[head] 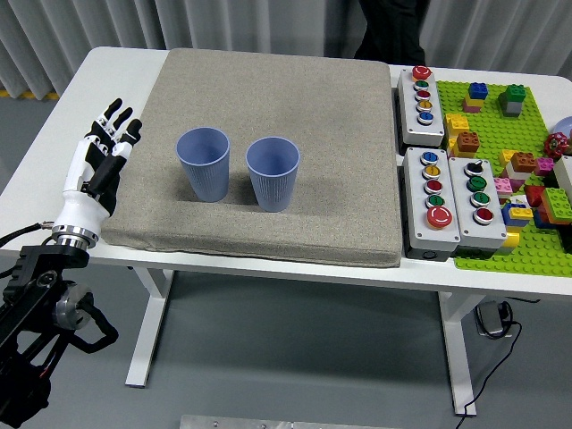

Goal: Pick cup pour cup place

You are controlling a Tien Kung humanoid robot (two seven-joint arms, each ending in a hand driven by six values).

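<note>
Two blue-grey ribbed cups stand upright on a grey mat point(295, 80). The left cup point(204, 164) and the right cup point(273, 172) are close together, a small gap between them. My left hand point(105, 152) is over the table's left edge, beside the mat and left of the left cup. Its fingers are stretched out flat and hold nothing. Whether anything is inside the cups cannot be made out. My right hand is out of view.
Right of the mat lie three grey button boxes point(422, 94) point(433, 201) point(478, 204). A green baseplate point(527, 107) with several coloured bricks lies at the far right. A person in dark clothes point(391, 31) stands behind the table.
</note>
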